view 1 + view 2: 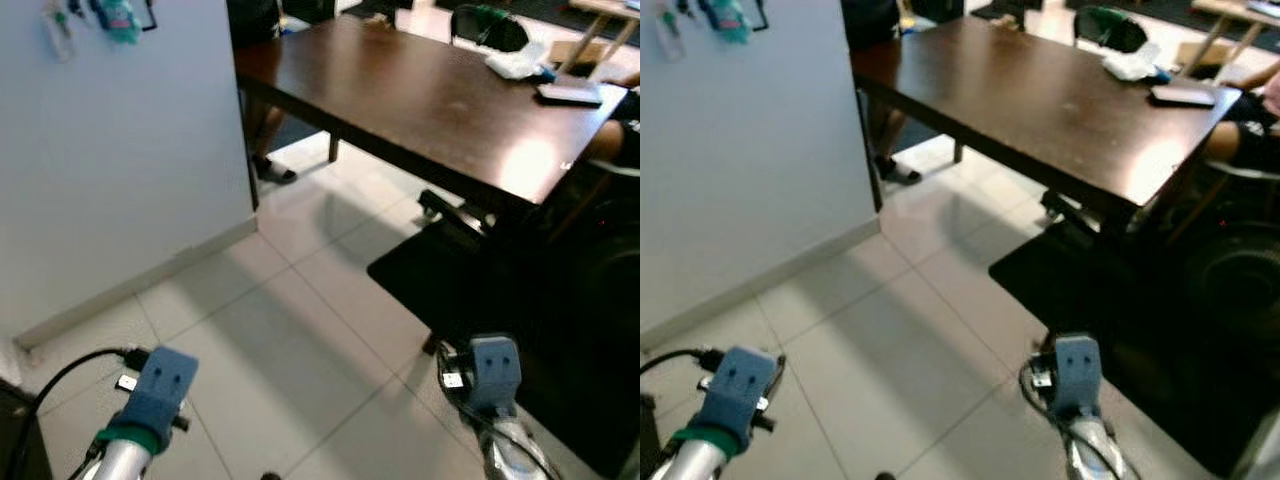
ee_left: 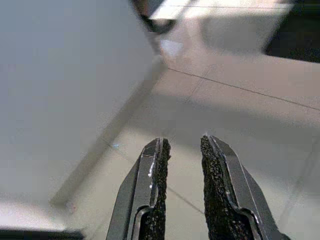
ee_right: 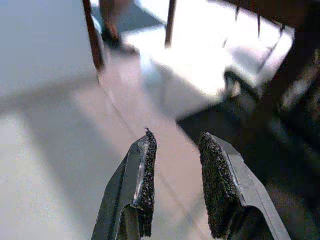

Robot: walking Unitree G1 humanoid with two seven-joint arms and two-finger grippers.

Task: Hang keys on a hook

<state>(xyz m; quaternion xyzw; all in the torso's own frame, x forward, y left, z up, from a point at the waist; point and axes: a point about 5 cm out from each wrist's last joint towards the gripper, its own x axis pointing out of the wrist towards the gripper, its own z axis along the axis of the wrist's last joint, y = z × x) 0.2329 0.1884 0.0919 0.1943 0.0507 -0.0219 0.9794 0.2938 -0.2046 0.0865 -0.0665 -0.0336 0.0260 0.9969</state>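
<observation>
Left eye view: hooks with hung items (image 1: 100, 20) sat high on the white wall (image 1: 120, 170), up and left of both arms; left gripper (image 2: 182, 150) nearer. Left gripper and right gripper (image 3: 177, 145) stood slightly parted, empty. Keys not identifiable.

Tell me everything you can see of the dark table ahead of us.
The dark brown table looks wooden, with a smooth, glossy top that catches a bright glare near its right corner. It stands on the pale tiled floor, ahead and to the right, running back beside the white wall. A dark leg shows under its near edge. On the far right end lie a crumpled white item and a flat dark object. A person's foot shows beneath its left end.
</observation>
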